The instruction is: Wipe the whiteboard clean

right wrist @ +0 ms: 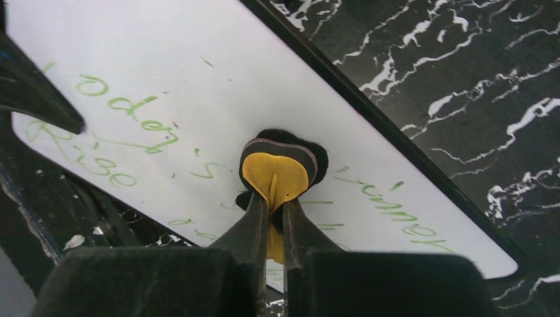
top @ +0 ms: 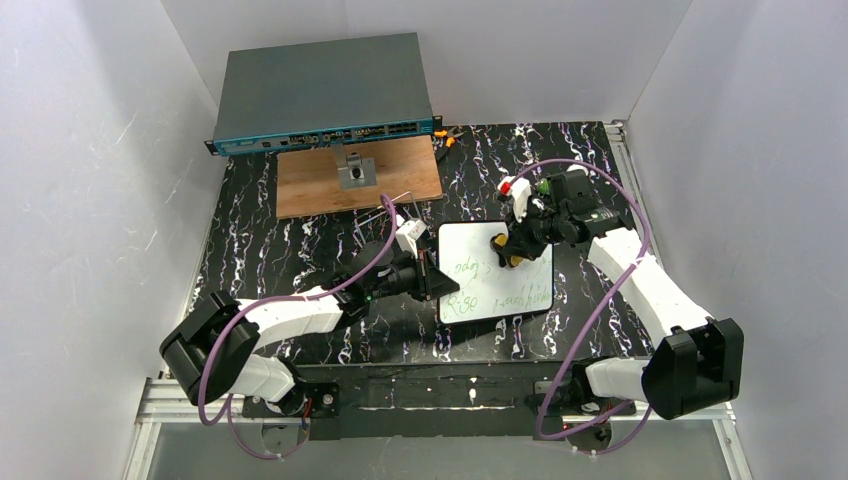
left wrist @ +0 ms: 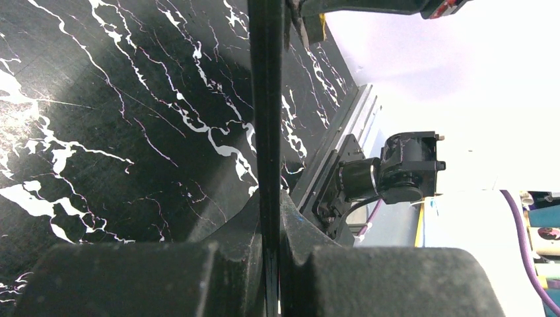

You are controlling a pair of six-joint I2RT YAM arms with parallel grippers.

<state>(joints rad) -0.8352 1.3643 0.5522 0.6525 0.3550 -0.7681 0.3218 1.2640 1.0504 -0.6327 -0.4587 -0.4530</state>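
So the whiteboard (top: pixel 500 285) was held up over the middle of the bench (top: pixel 260 250), between the two arms and nearer than the brown wooden panel (top: pixel 350 175) at the back. It looked flat, or close to it. The clamped edge was lifted well off the surface.

The left end effector (top: pixel 432 278) was pinched down on the board's left edge. In the left wrist view the thin black rim ran edge-on straight between the fingers with no gap visible. My read is that it was there to hold the board up in the air, well above the bench, for the wiping.

The right end effector (top: pixel 512 252) had come in from the far right side, closed narrow on a small eraser (right wrist: pixel 277 175). It gripped the yellow back, with the dark felt face down and touching the white surface roughly mid-board. Holding it by the back made sense, since the felt could sit flat.

The board's long axis ran roughly left to right across the bench, a bit skewed. The green handwriting followed that axis and read upright from the near side where the arm bases were. Plenty of green was left on both sides of the eraser, so I'd say the wiping had barely got going.
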